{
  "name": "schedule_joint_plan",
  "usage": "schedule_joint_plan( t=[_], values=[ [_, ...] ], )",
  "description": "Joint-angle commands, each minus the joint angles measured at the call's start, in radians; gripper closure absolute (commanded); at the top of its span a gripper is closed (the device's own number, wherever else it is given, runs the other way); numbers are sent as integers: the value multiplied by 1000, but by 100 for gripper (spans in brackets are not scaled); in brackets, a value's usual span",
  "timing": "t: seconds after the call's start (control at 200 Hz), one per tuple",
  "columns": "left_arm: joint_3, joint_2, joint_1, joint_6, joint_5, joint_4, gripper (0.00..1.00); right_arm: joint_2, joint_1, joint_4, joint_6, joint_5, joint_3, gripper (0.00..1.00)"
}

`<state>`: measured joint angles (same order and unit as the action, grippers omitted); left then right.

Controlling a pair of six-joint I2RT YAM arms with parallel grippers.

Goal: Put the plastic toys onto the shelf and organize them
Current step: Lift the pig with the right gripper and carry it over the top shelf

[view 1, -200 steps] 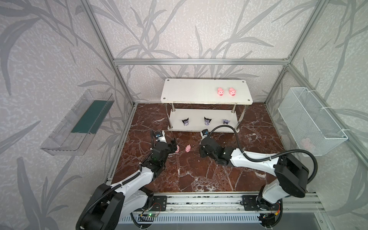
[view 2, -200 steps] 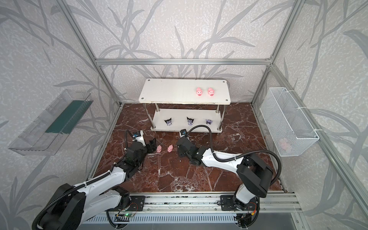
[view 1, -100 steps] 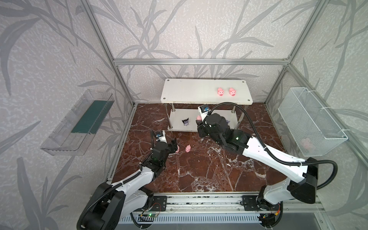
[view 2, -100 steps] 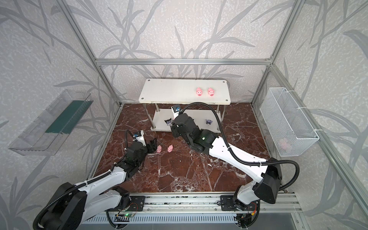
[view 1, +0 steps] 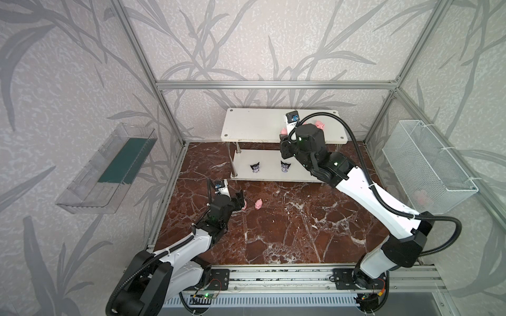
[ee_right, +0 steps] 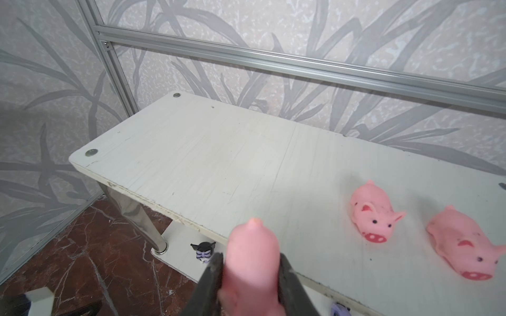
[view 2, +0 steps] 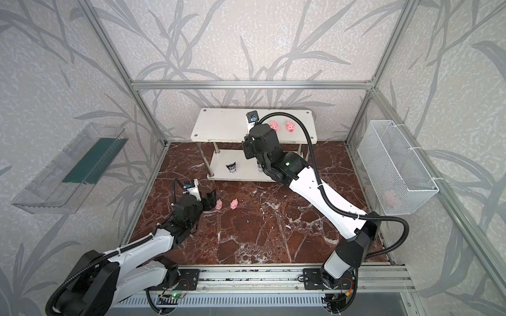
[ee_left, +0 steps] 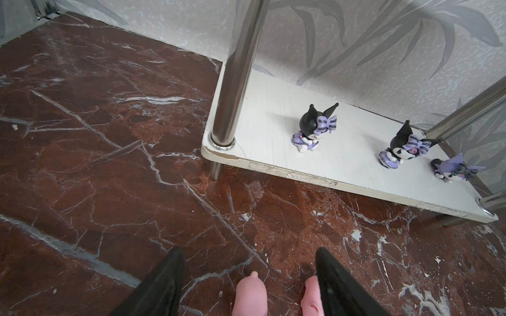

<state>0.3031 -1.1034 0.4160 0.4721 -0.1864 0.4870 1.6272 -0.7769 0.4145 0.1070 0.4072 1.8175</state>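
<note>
My right tool grips a pink pig over the shelf.
Its jaws are clamped on the pig above the top board's front edge, near two pigs lying there. My left tool stands partly open, low over the worktop, another pig between its fingers; three horned figurines sit on the lower board.

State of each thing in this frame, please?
Right hand: shut on held pig, over the top board.
Left hand: open, low over a floor pig.
Other floor pig: lying loose.
Shelf pigs: two, resting on top board.
Figurines: two upright, third apparently tipped over, on lower board.
Basket: holds something pink.
</note>
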Motion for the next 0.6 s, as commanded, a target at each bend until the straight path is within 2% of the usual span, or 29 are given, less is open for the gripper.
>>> schedule_joint_plan(
  t=[0.0,0.23,0.595],
  values=[
    [-1,-14,-5,5,3,22,26,39,31,43,2,-25,60,69],
    [1,-27,-5,7,8,30,26,109,93,53,42,-67,120,70],
    [8,-62,-6,8,10,49,26,176,127,73,59,-82,191,70]
  ],
)
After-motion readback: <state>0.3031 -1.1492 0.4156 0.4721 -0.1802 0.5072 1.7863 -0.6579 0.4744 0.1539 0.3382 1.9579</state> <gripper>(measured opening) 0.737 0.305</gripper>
